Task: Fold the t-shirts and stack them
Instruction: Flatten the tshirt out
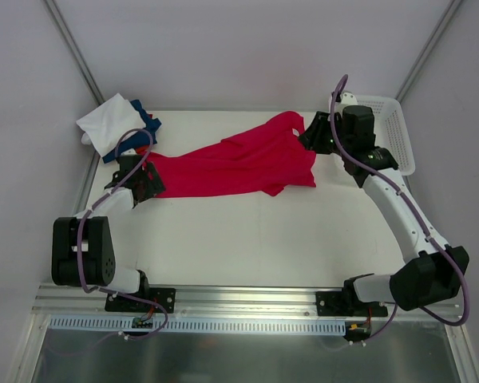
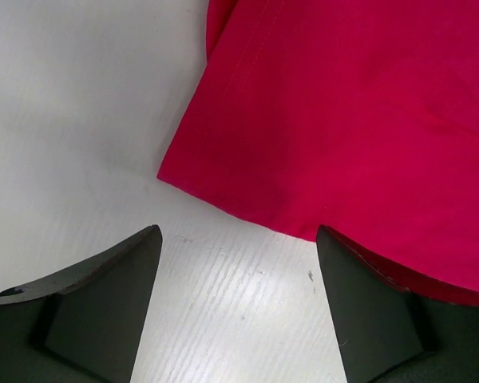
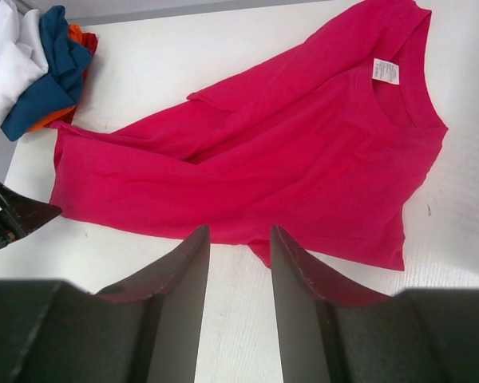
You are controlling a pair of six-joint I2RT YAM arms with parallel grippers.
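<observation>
Item 1: white neck label (image 3: 385,70).
Location: sewn inside the back of the collar of the red t-shirt (image 3: 247,167); it shows in the right wrist view and, as a small white spot, in the top external view.
Form: small, roughly square tag lying flat against the cloth, just below the neckline.
Marking: faint grey print, too small and blurred to read.
Legible words, brands, numbers or signs across all 3 views: none.

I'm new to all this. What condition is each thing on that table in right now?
Red t-shirt: unfolded, spread out, rumpled.
Folded t-shirts: piled, far left corner.
Basket: upright, far right corner.
Left fingers: open, at the red t-shirt's edge.
Right fingers: open, holding nothing.
</observation>
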